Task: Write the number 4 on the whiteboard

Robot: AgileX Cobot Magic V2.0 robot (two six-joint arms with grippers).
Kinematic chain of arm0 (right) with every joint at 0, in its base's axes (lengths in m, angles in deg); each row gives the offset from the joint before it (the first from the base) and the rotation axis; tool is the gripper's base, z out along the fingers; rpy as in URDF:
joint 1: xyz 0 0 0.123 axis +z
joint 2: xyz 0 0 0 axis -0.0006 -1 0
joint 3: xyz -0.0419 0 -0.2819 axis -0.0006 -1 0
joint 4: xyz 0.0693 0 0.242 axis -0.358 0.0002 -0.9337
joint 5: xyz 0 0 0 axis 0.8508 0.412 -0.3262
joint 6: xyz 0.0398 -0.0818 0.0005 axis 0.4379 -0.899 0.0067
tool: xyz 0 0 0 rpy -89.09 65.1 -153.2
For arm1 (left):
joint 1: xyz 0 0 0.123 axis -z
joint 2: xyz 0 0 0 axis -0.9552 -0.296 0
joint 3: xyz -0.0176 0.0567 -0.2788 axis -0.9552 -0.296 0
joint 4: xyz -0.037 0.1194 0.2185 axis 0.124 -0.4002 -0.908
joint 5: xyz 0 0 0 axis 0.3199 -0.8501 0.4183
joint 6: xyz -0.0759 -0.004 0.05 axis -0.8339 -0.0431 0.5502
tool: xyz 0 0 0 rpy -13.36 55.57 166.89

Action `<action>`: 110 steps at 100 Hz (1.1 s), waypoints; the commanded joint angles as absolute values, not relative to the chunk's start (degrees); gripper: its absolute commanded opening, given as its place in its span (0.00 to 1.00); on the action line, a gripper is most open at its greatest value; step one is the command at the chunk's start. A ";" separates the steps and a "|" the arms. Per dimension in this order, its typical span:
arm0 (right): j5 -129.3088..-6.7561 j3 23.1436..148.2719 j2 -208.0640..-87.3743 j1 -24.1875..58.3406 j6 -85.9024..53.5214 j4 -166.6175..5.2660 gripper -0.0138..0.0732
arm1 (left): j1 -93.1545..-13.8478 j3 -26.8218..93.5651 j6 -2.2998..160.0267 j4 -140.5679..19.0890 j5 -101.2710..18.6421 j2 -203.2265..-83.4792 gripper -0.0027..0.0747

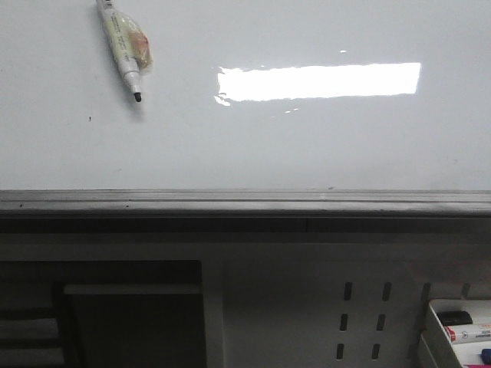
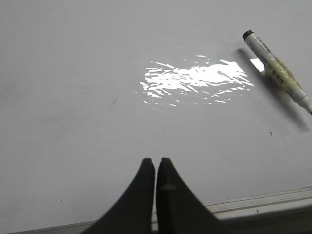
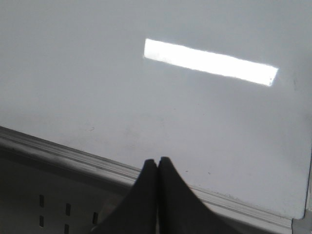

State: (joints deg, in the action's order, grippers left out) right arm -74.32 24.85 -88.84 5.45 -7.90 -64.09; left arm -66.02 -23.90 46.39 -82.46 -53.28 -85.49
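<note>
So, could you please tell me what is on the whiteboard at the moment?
A marker with a clear, yellowish-orange lump against its side lies on the whiteboard, cap off, beside a bright light reflection. No number 4 is drawn yet. Whatever sits under the marker is hidden.

The left pincer (image 2: 155, 162) shows in the left wrist view as two dark, tapering fingers (image 2: 139, 195) pressed together, with only a hairline seam between their tips and nothing held. The right pincer (image 3: 157, 161) looks the same in the right wrist view: its two black fingers (image 3: 175, 200) meet at the tips, closed and empty. Neither arm nor pincer appears in the front view.
</note>
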 commanded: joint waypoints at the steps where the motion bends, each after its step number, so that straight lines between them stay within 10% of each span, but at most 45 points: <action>1: -79.41 23.62 -87.52 5.12 -7.74 -63.54 0.08 | -66.02 -25.46 45.74 -82.39 -57.41 -83.97 0.01; 63: -83.17 23.72 -87.52 5.12 -7.60 -102.27 0.08 | -66.02 -25.12 45.74 -46.53 -61.70 -83.97 0.01; 110: -72.00 34.21 -93.58 5.12 -7.94 -101.80 0.09 | -66.02 -14.83 46.02 -52.17 -51.43 -86.42 0.01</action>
